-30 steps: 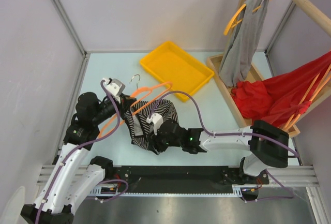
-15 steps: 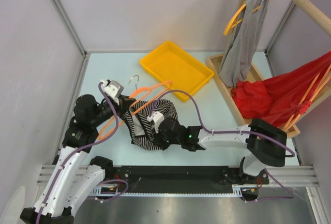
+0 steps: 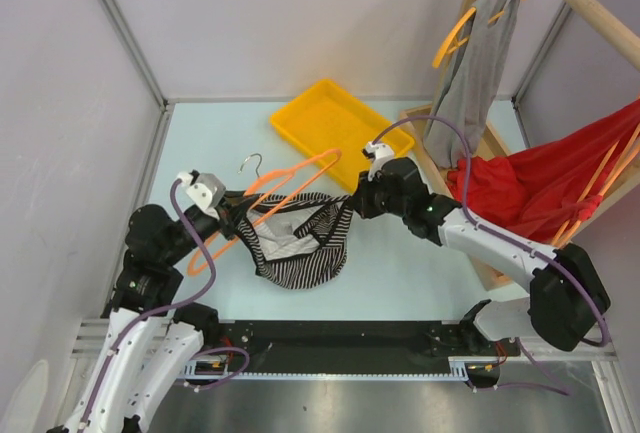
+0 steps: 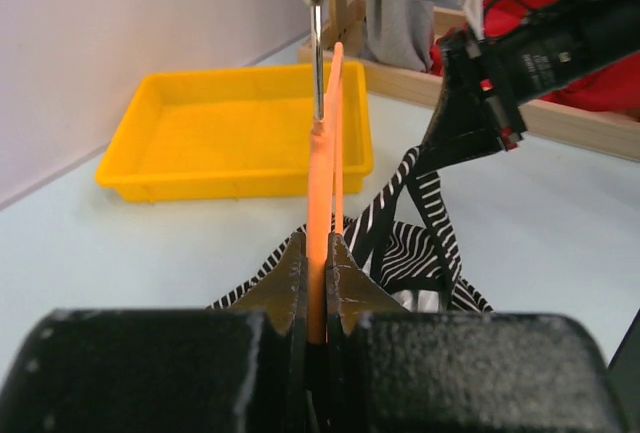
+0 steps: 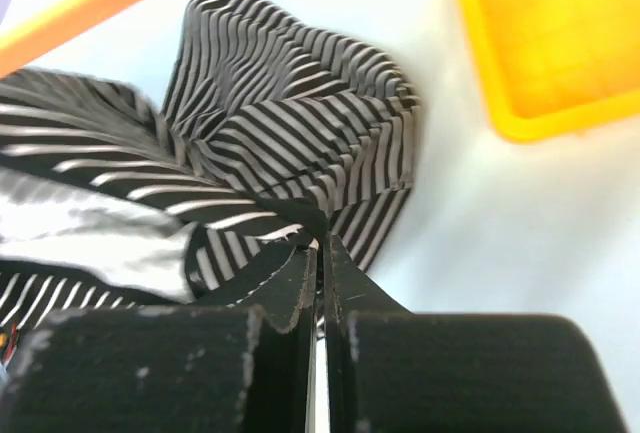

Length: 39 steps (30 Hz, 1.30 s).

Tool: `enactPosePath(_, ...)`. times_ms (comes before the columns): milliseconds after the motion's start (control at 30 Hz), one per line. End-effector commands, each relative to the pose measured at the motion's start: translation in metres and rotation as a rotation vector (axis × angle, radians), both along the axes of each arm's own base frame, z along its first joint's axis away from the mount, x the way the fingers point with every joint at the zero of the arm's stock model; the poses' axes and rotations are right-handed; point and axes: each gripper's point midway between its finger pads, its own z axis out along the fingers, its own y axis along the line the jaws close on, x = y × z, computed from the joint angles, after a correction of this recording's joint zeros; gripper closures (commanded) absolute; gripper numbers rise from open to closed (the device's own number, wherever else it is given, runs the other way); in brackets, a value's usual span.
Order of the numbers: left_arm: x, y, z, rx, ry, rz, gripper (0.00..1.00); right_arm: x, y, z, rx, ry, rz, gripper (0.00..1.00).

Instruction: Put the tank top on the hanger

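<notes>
The striped tank top point(image 3: 300, 248) lies bunched on the table, partly draped over the orange hanger point(image 3: 290, 178). My left gripper point(image 3: 232, 215) is shut on the hanger's lower bar, with its silver hook point(image 3: 252, 163) pointing away. In the left wrist view the hanger point(image 4: 322, 183) stands edge-on between the jaws of my left gripper point(image 4: 318, 243), and the tank top point(image 4: 420, 253) sits behind it. My right gripper point(image 3: 357, 201) is shut on a dark strap edge and holds it taut to the right. In the right wrist view my right gripper point(image 5: 320, 245) pinches the tank top point(image 5: 290, 123).
A yellow tray point(image 3: 340, 133) sits just behind the hanger and the right gripper. At the right, a wooden rack base point(image 3: 440, 188) stands under a rail holding a grey garment point(image 3: 470, 83) and a red cloth point(image 3: 540, 188) on other orange hangers. Frame posts line the left wall.
My right gripper has shut on the tank top's strap and swung up and to the right toward the tray, stretching the garment out. The left gripper and hanger have shifted slightly upward.
</notes>
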Motion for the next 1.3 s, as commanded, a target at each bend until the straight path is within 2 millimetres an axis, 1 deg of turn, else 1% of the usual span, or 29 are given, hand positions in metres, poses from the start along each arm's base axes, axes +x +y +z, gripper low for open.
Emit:
enactPosePath(0,-0.008,-0.006,0.024,-0.033,-0.101,-0.055,1.0,0.017,-0.014,-0.009,0.007,0.038,-0.036,1.0)
enactPosePath(100,-0.012,-0.012,0.023,-0.034,-0.093,-0.104,1.0,0.039,-0.026,-0.004,0.004,0.019,-0.076,1.0)
enactPosePath(133,-0.015,-0.014,0.023,-0.035,-0.095,-0.121,1.0,0.046,-0.034,-0.004,0.007,0.025,-0.093,1.0)
enactPosePath(167,-0.016,-0.016,0.022,-0.034,-0.089,-0.138,1.0,0.055,-0.038,0.005,0.018,0.012,-0.109,1.0)
enactPosePath(200,-0.019,-0.02,0.021,-0.033,-0.08,-0.17,1.0,0.06,-0.043,0.009,0.02,0.007,-0.118,1.0)
enactPosePath(233,-0.019,-0.022,0.02,-0.032,-0.073,-0.179,1.0,0.067,-0.052,0.012,0.023,0.006,-0.137,1.0)
enactPosePath(267,-0.019,-0.022,0.019,-0.031,-0.071,-0.187,1.0,0.074,-0.055,0.024,0.034,-0.017,-0.147,1.0)
enactPosePath(333,-0.021,-0.024,0.02,-0.033,-0.074,-0.198,1.0,0.082,-0.062,0.032,0.031,-0.029,-0.151,1.0)
enactPosePath(367,-0.021,-0.024,0.02,-0.034,-0.074,-0.199,1.0,0.088,-0.069,0.035,0.032,-0.029,-0.164,1.0)
enactPosePath(400,-0.021,-0.024,0.02,-0.034,-0.073,-0.201,1.0,0.093,-0.069,0.046,0.046,-0.046,-0.156,1.0)
enactPosePath(467,-0.02,-0.024,0.019,-0.033,-0.068,-0.199,1.0,0.097,-0.076,0.049,0.045,-0.033,-0.159,1.0)
enactPosePath(500,-0.019,-0.024,0.019,-0.032,-0.071,-0.196,1.0,0.098,-0.075,0.058,0.053,-0.046,-0.148,1.0)
enactPosePath(667,-0.017,-0.023,0.017,-0.032,-0.061,-0.184,1.0,0.093,-0.079,0.073,0.048,-0.058,-0.13,1.0)
enactPosePath(733,-0.016,-0.023,0.018,-0.031,-0.064,-0.182,1.0,0.09,-0.081,0.075,0.04,-0.053,-0.131,1.0)
enactPosePath(867,-0.015,-0.022,0.015,-0.029,-0.056,-0.175,1.0,0.08,-0.081,0.085,0.059,-0.036,-0.116,1.0)
enactPosePath(933,-0.015,-0.023,0.016,-0.029,-0.059,-0.178,1.0,0.074,-0.081,0.091,0.068,-0.036,-0.11,1.0)
enactPosePath(1000,-0.015,-0.023,0.015,-0.029,-0.055,-0.179,1.0,0.069,-0.081,0.102,0.084,-0.044,-0.105,1.0)
enactPosePath(1100,-0.015,-0.023,0.015,-0.028,-0.054,-0.182,1.0,0.061,-0.075,0.118,0.134,-0.048,-0.077,1.0)
enactPosePath(1233,-0.015,-0.024,0.015,-0.029,-0.051,-0.185,1.0,0.05,-0.065,0.133,0.166,-0.059,-0.041,1.0)
enactPosePath(1267,-0.014,-0.023,0.014,-0.029,-0.05,-0.184,1.0,0.046,-0.059,0.136,0.168,-0.06,-0.027,1.0)
